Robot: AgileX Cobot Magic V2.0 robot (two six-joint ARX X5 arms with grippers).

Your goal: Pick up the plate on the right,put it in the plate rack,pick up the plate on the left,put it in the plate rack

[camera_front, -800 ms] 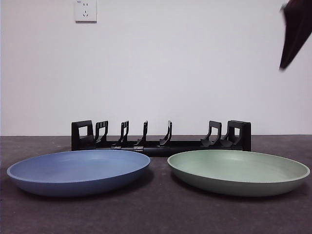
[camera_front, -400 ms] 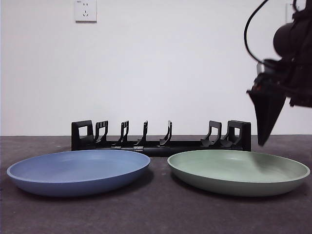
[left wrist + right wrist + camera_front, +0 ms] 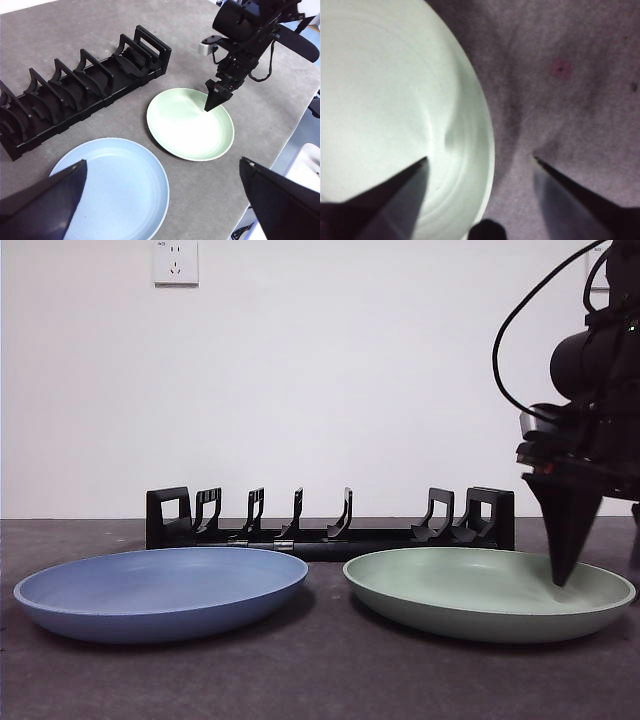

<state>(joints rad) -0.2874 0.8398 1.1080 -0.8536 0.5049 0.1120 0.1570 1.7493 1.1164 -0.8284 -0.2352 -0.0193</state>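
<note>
Green plate (image 3: 488, 592): we see it flat on the grey table (image 3: 330, 680), on the right in the front view, just in front of the rack's right end.
Blue plate (image 3: 160, 590): we see it flat on the table to the left of the green one, the two apart, with nothing touching it.
Plate rack (image 3: 330, 522): it is long, black and empty, lying behind both plates with its prongs upright.
Right gripper (image 3: 479, 159): our right wrist view shows its jaws spread wide across the green plate's rim, one tip over the plate's inside and the other over the bare table outside; in the front view it points down at the plate's right part.
Left gripper (image 3: 162, 167): its jaws are spread wide, high above the table, well apart from both plates.
Wall socket (image 3: 176, 262): it is white, high on the wall behind.
</note>
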